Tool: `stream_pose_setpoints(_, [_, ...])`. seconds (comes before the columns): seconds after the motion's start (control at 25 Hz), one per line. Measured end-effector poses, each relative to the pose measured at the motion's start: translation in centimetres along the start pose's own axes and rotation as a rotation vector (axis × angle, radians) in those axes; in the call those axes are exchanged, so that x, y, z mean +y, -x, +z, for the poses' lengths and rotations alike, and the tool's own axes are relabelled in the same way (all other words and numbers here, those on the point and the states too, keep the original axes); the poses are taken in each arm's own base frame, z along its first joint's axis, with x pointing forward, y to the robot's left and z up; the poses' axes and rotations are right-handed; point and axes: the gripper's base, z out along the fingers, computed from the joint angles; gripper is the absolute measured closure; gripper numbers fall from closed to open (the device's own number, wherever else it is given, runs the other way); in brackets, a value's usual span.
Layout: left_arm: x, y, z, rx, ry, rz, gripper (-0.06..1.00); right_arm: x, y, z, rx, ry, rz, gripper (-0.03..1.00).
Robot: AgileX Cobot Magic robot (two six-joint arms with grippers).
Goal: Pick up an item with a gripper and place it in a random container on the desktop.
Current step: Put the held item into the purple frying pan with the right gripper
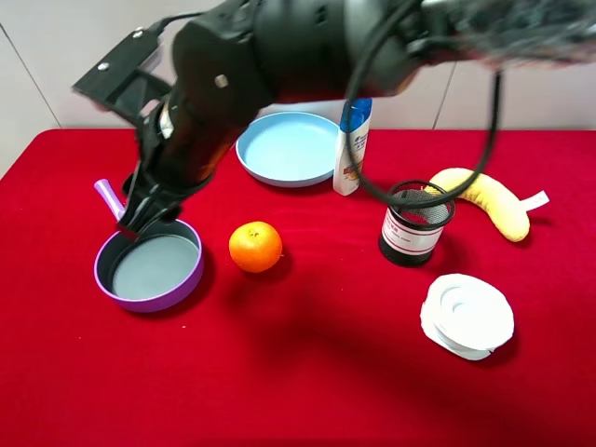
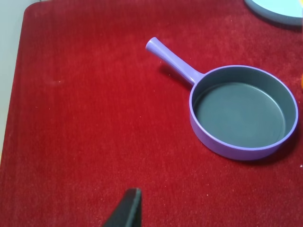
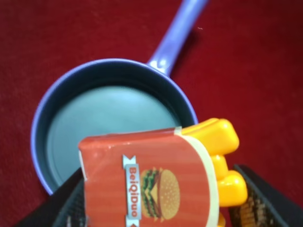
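**Right gripper** (image 3: 156, 208), reaching across to the table's left side, clamps the red carton of the toy fries (image 3: 151, 182) between its two fingers. The carton hangs over the purple pan (image 3: 40, 137), apparently nearer the rim by the lilac handle (image 3: 177, 33) than the middle.

**Release:** you bring the carton over the grey floor, lower it until it sits just clear of the base, then part the fingers and lift straight up.

**Left gripper** (image 2: 129, 208): you see one dark fingertip only, so its opening cannot be told.

**Legible text:** "BeiQiDuo" on the carton's banner, beside a burger emblem. Labels on the bottle (image 1: 352, 149) and mesh cup (image 1: 415, 223) are too small to read.
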Motion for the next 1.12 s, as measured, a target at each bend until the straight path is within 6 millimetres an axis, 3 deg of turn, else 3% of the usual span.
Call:
stream_pose_setpoints(0.4, [0.0, 0.0, 0.0, 0.0, 0.0, 0.0, -0.05, 1.6, 1.0, 4.0, -0.008, 0.047, -0.059, 0.53])
stream_pose_setpoints(1.12, [0.0, 0.0, 0.0, 0.0, 0.0, 0.0, -0.05, 2.5, -1.9, 9.9, 0.045, 0.064, -0.102, 0.53])
